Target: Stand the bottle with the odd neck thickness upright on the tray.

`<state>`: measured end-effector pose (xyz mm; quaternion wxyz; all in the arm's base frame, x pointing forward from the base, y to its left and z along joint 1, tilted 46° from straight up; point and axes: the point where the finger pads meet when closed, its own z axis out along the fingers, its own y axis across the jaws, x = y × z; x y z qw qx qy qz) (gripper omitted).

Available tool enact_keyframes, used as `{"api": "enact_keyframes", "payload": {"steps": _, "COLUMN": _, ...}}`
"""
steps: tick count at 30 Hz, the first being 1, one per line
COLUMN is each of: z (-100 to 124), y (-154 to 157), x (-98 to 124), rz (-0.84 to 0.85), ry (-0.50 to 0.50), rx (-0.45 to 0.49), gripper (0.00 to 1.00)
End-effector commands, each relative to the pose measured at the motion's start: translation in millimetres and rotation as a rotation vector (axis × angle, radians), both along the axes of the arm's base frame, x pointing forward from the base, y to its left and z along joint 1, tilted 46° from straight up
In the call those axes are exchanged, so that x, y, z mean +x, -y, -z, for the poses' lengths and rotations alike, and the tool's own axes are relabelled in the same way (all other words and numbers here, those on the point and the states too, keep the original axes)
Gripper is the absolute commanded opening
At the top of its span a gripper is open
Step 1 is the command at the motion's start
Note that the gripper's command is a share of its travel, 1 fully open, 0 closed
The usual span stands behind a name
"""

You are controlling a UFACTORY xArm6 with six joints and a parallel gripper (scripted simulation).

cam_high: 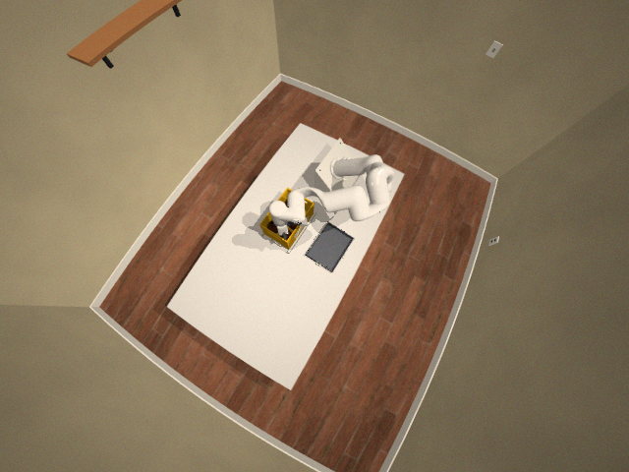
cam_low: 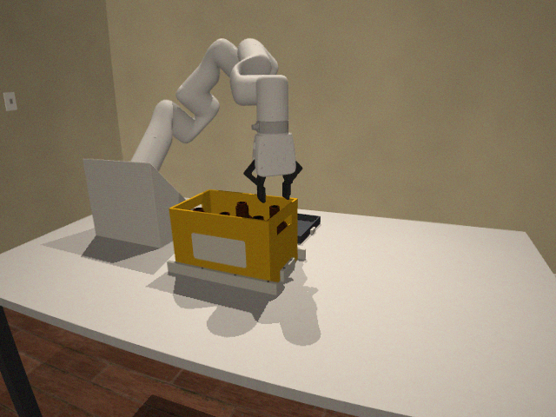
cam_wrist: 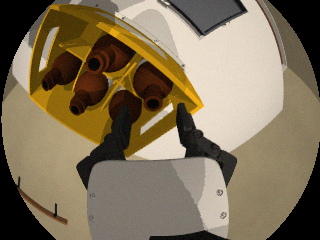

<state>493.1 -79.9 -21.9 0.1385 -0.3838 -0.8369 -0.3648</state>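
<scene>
A yellow crate point(cam_low: 233, 235) stands on a pale base on the white table and holds several brown bottles point(cam_wrist: 100, 74); their necks show above its rim point(cam_low: 241, 208). My gripper point(cam_low: 273, 196) is open and empty. It hangs straight down over the crate's right end, fingertips at rim height. In the wrist view the gripper point(cam_wrist: 152, 116) has a bottle mouth point(cam_wrist: 152, 102) between and below its fingers, and the left finger covers part of another bottle point(cam_wrist: 123, 102). The dark grey tray point(cam_high: 328, 247) lies flat on the table beside the crate and holds nothing.
The arm's white base block point(cam_low: 123, 204) stands behind and to the left of the crate. A wooden shelf point(cam_high: 122, 30) hangs on the wall far from the table. The table edge point(cam_low: 179, 359) runs along the front.
</scene>
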Motion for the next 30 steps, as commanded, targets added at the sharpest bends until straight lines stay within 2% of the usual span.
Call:
{"api": "enact_keyframes", "payload": {"steps": 1, "z": -1.1, "y": 1.5, "x": 1.1, "rz": 0.002, "ry": 0.003, "rx": -0.002, "gripper": 0.65}}
{"api": "enact_keyframes", "payload": {"steps": 30, "z": 9.2, "y": -9.1, "x": 1.9, "rz": 0.002, "ry": 0.003, "rx": -0.002, "gripper": 0.65}}
